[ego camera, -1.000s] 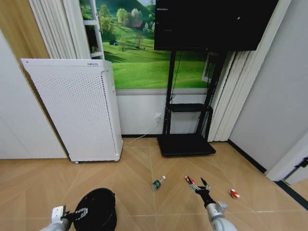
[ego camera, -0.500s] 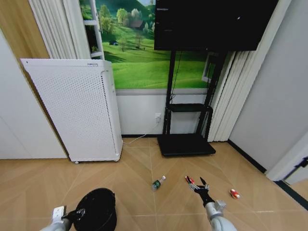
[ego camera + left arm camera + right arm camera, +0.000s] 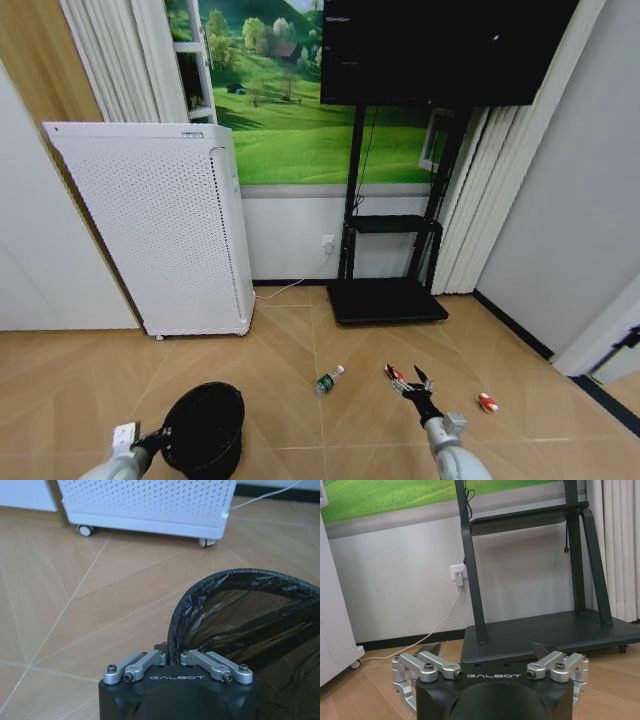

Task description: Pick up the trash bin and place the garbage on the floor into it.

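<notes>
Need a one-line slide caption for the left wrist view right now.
Left gripper shut on the rim of the black trash bin, above wood flooring, with the white perforated appliance behind.

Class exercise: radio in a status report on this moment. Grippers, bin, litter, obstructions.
Left gripper shut on trash bin rim. Right gripper open, above floor beside red wrapper. Bottle and second wrapper on floor. Nothing obstructing.

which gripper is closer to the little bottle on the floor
Right. The right gripper hangs open just to the robot's right of the bottle, near a red wrapper. The left gripper is farther off, shut on the rim of the trash bin.
</notes>
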